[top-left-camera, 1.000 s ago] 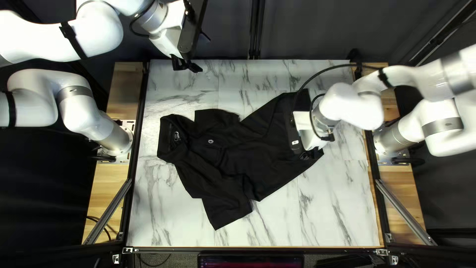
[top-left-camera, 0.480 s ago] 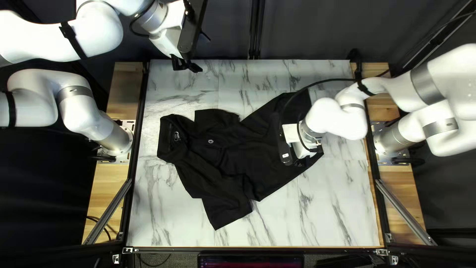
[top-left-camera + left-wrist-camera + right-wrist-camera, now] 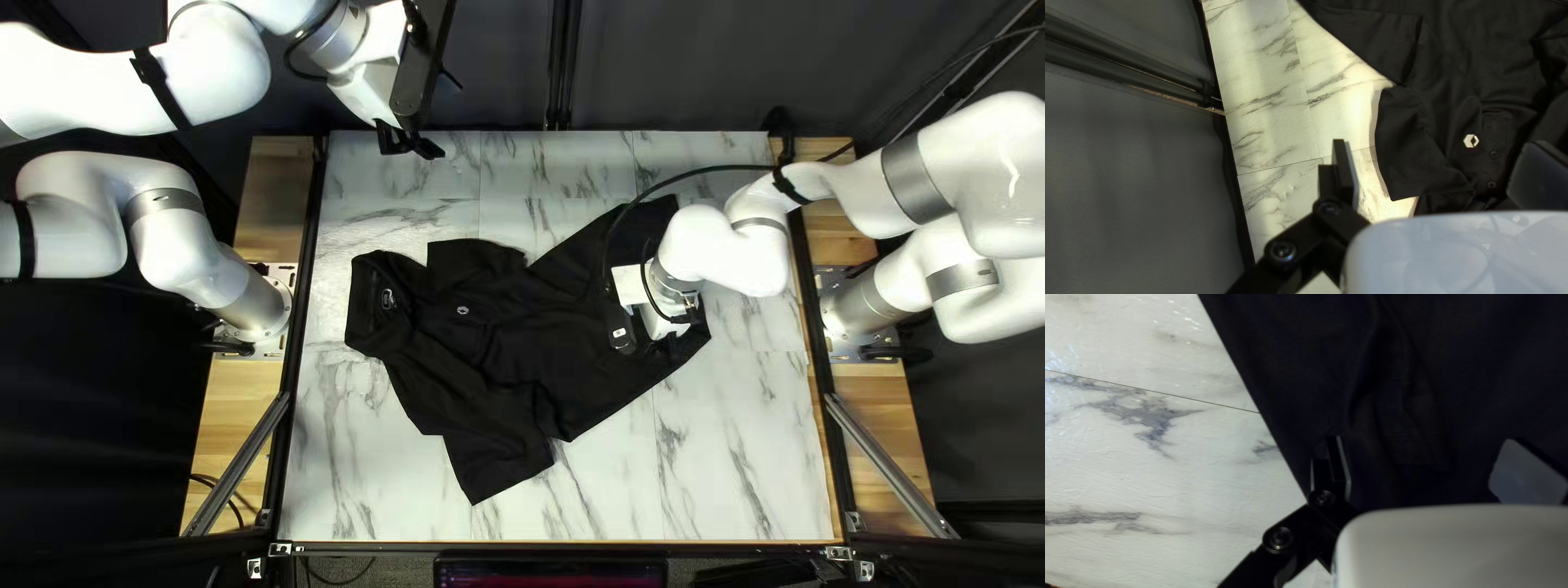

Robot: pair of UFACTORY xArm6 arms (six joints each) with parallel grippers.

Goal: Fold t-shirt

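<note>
Black cloth t-shirt [image 3: 490, 348] with a collar [image 3: 376, 296] is lying spread on the white worktop with grey marble veins [image 3: 370, 468], across the middle of the top left view. Its collar points to the left side of this view, and the lower part goes to the right, under the right gripper [image 3: 666, 322]. One short sleeve [image 3: 475, 261] is above the body of the shirt, the other [image 3: 499, 466] below it, and some wrinkles are between. On the chest there is a small pale emblem [image 3: 463, 310].

The left gripper [image 3: 412, 144] is at the upper left of the top left view, near the far edge of the worktop; its black fingers [image 3: 1342, 171] stand open. The right gripper also has its fingers [image 3: 1339, 465] wide apart, with dark cloth seen between them.
</note>
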